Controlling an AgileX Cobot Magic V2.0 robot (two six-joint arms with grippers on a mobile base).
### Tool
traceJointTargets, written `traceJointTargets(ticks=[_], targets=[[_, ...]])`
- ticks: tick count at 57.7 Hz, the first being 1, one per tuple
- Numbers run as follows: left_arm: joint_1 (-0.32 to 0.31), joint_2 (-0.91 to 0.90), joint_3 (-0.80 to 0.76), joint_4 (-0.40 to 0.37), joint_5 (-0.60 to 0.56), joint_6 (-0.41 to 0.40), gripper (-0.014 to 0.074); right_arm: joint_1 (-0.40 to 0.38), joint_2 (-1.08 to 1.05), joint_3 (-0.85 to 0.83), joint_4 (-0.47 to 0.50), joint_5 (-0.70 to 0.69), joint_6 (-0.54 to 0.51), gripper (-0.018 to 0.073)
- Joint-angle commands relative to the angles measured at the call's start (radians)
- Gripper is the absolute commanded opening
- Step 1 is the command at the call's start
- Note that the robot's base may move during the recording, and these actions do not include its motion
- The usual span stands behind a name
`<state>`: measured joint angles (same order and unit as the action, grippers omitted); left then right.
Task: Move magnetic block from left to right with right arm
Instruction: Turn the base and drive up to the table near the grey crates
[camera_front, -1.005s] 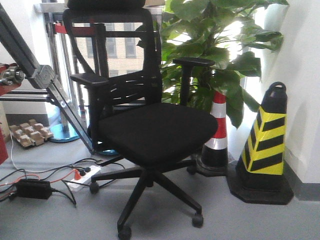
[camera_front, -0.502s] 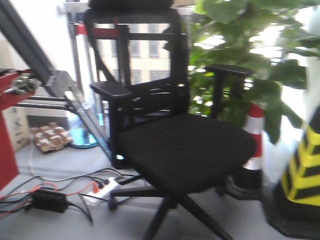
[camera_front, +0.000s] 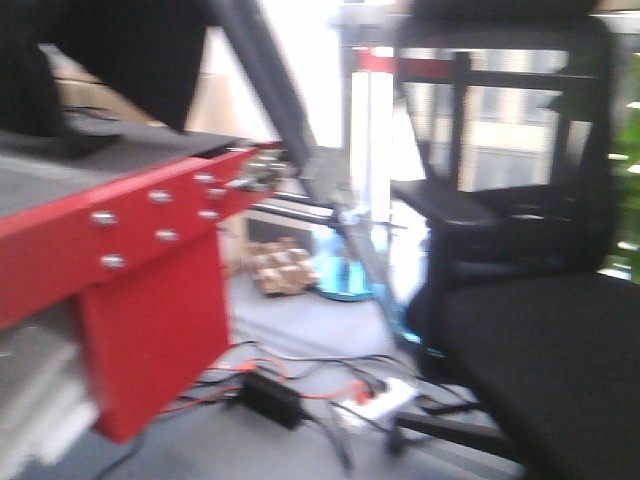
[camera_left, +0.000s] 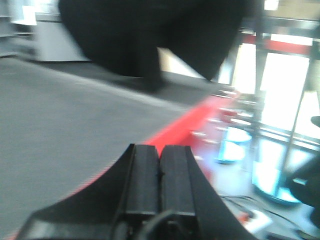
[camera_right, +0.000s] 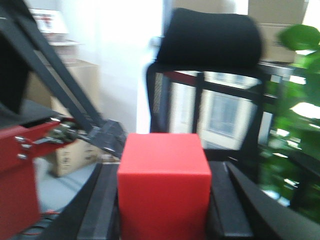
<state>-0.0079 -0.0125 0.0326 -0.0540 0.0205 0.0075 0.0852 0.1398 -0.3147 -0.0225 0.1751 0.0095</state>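
Magnetic block (camera_right: 163, 185) sits clamped in right tool (camera_right: 163, 212); front view seemingly swung onto red table (camera_front: 150, 235).

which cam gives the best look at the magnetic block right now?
Right wrist view: the magnetic block sits centre frame, clamped between the right tool's fingers. Front view shows the red table frame and an office chair, no block. Left wrist view shows the shut left tool over the tabletop, no block.

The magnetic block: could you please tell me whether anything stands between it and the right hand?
Nothing does: in the right wrist view the magnetic block already sits between the fingers of the right hand, against both. Its drop-off spot is not in view.
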Motion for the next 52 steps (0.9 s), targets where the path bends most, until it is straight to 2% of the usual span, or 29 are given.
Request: traceJointTargets(ticks=[1,52], targets=[[0.000,-0.010,0.008,-0.003,-0.083,-0.007,-0.0126,-0.004,0.009,-0.030,-0.011,-0.088,-0.010,0.0247],[0.000,-0.010,0.008,-0.003,-0.083,-0.007,-0.0126,-0.004,0.009,-0.030,-0.011,-0.088,-0.010,0.0247]])
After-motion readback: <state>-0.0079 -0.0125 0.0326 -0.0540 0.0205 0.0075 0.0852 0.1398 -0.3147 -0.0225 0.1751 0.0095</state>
